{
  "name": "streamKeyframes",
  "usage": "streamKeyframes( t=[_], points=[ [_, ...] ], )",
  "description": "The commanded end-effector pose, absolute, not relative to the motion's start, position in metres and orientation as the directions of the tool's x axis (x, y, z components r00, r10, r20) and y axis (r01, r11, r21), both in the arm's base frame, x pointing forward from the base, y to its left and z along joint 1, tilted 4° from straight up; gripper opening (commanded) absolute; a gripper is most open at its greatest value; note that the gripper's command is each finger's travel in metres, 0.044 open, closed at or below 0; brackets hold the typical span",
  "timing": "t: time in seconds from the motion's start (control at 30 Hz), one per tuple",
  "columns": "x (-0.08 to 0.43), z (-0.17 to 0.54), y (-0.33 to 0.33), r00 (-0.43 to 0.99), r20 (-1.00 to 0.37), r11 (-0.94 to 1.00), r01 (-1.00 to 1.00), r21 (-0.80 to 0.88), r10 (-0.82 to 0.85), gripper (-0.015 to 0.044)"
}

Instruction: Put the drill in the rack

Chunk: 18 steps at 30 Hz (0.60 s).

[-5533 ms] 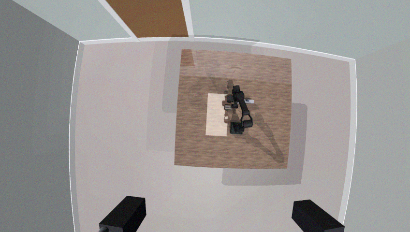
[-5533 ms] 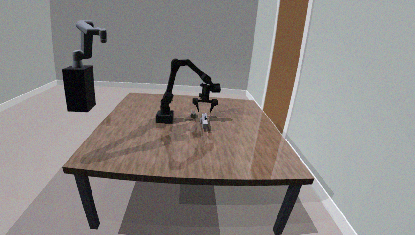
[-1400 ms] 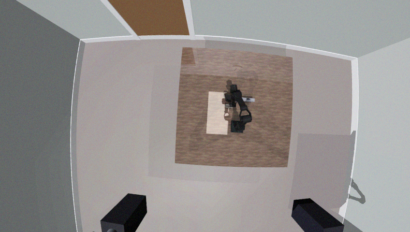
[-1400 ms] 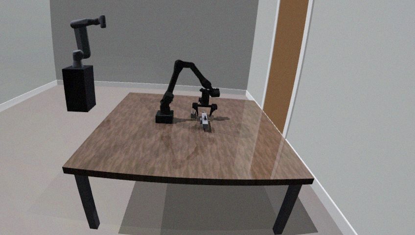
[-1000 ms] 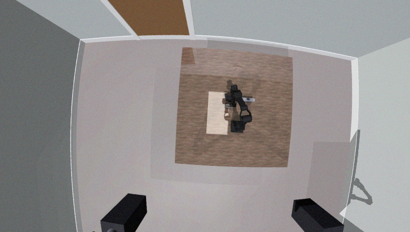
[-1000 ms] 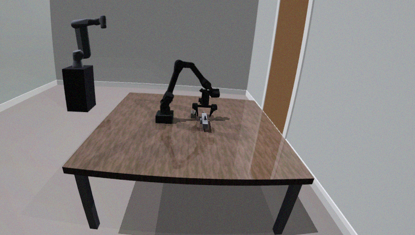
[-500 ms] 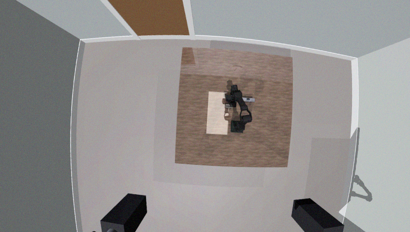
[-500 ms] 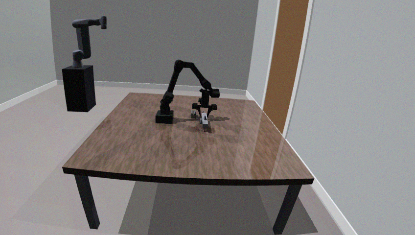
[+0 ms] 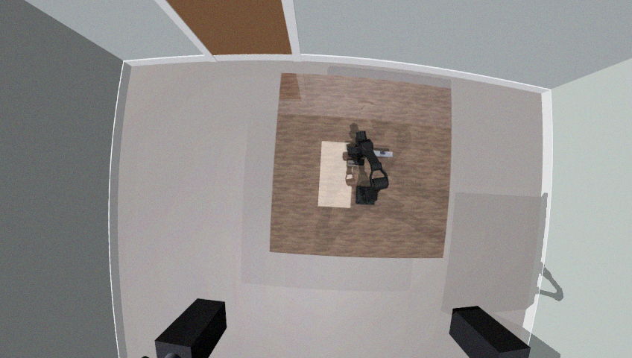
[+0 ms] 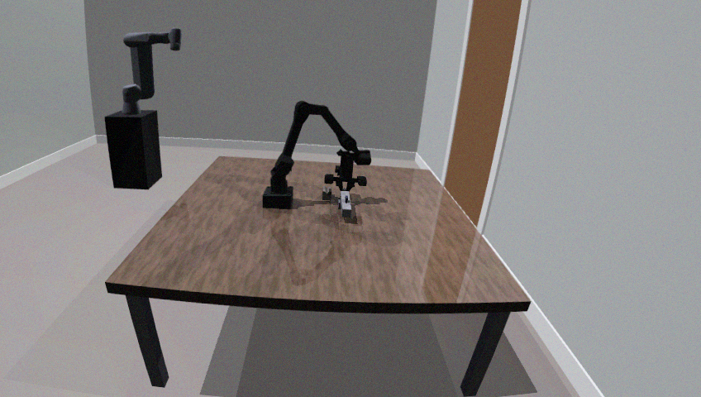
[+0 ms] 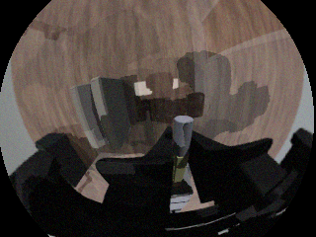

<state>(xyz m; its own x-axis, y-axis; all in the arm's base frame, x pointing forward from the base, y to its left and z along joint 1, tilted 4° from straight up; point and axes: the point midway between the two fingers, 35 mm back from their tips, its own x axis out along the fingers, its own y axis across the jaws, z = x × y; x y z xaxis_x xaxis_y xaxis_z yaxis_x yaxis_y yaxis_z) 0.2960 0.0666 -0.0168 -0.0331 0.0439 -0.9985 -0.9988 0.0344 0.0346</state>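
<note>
Top view, block: pale block (image 9: 389, 154) (image 10: 345, 208) (image 11: 180, 202) lies on the bench (image 9: 412, 212) (image 10: 295, 255) (image 11: 148, 30), partly under the arm; dark knob (image 9: 382, 153) (image 10: 345, 198) on it, probably the key. Whether it is down: cannot tell.
Top view, gripper: gripper (image 9: 355, 154) (image 10: 345, 189) (image 11: 174, 129) over the block's end; fingertips hidden.
Exterior view, gripper: points down at the block's far end, fingers nearly together.
Exterior view, rack: grey slotted piece, presumably the rack (image 9: 352, 164) (image 10: 326, 193) (image 11: 99, 106), beside the block towards the arm's base, within easy reach for laying down.
Wrist view, drill: grey, yellow-banded drill (image 11: 183, 130) upright at the block, top exposed, which suits a straight pull.
Wrist view, grip: fingers clamped on the drill from both sides, narrow gap. Judged purpose: secure hold before extraction; slip possible if it still binds.
</note>
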Motion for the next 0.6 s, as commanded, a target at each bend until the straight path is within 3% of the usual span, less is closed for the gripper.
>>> streamKeyframes(
  t=[0.0,0.57],
  points=[
    [0.2945,-0.0154,0.0665,-0.036,-0.998,0.029,-0.999,0.038,0.041,0.0],
    [0.2934,-0.0135,0.0686,-0.036,-0.998,0.029,-0.999,0.038,0.041,0.0]
  ],
)
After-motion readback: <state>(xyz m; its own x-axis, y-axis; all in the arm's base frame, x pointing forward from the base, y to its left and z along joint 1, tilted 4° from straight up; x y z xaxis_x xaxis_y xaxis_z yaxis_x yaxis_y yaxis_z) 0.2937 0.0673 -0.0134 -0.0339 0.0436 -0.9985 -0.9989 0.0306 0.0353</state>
